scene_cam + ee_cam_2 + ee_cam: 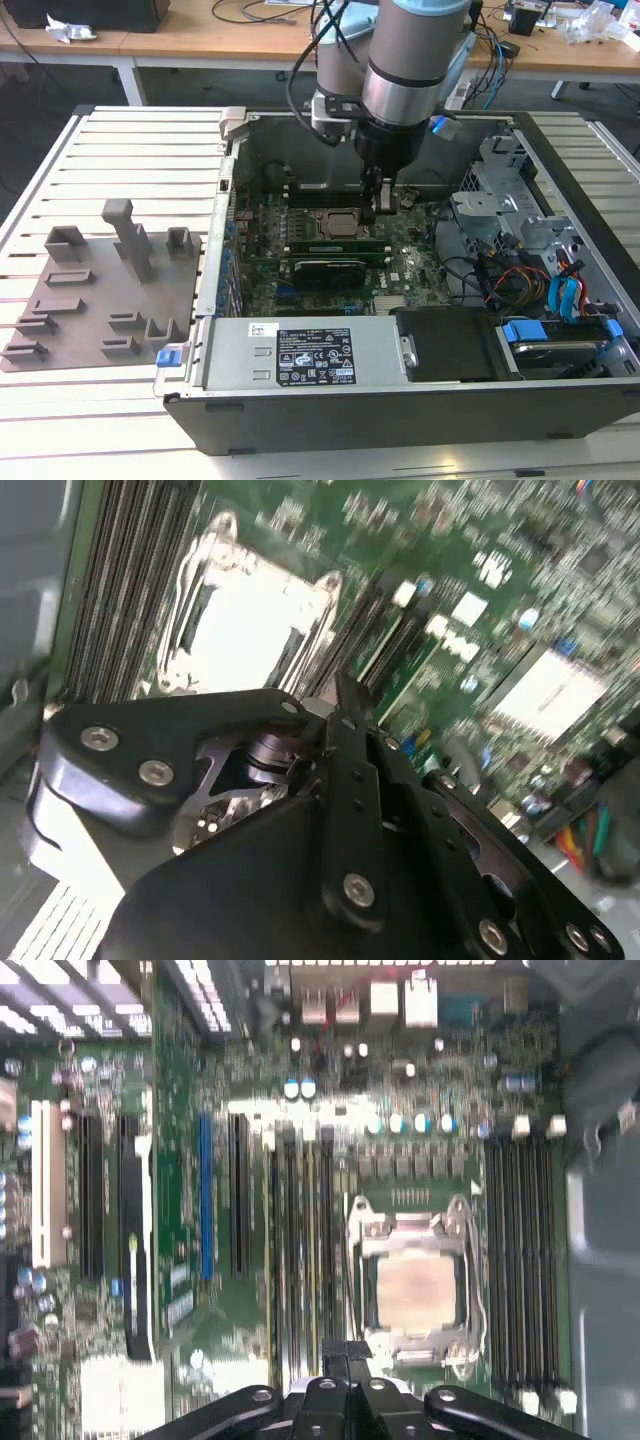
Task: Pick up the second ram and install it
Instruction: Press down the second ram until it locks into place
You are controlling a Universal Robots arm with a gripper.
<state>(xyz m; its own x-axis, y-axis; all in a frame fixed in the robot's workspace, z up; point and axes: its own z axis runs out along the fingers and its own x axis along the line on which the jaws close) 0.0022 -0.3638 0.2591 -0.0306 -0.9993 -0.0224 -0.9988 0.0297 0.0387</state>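
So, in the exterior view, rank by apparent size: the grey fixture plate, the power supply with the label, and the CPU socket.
Largest to smallest as they look:
1. Power supply
2. Grey fixture plate, close to the power supply, so unsure
3. CPU socket, clearly smallest

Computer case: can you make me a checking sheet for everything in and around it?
Surface: white slatted table, with the open computer case lying on it.
Job's things: a thin green ram stick sits in a slot beside the CPU socket; I cannot tell if it is the second one.
Clutter: grey plate with upright blocks on the exterior view's left, nothing on its blocks.
Hand: the hand is low inside the case, beside the socket, shut, with nothing seen in it.
Cables: coloured cables bunched at the case's end.
Surroundings: a wooden desk behind.
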